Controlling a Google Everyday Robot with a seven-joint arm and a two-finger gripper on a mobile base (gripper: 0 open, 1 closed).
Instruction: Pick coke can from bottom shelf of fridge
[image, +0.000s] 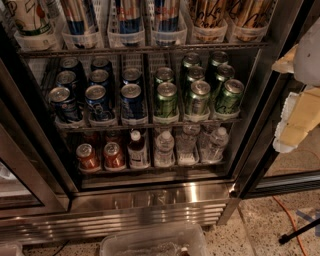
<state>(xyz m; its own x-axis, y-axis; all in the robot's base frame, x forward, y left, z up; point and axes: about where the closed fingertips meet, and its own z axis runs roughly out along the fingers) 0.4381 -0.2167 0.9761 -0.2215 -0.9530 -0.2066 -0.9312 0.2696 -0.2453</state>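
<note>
We see the coke can (88, 156), red with a silver top, left on the bottom shelf (150, 170), beside another red can (114, 155), brown bottle (137, 150), water bottles (164, 148). Gripper (296, 119) at right; it's open and empty.

Shop, commercial drinks fridge (150, 200); claw (296, 115) far right

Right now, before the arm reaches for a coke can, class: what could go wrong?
The pincer hangs at the right edge, outside the fridge; crossing to the left, it may clip the water bottles.
The coke can stands close to a second red can and a brown bottle; a grasp may knock a neighbour.
The rack of blue cans sits low above them, so clearance looks tight.
</note>
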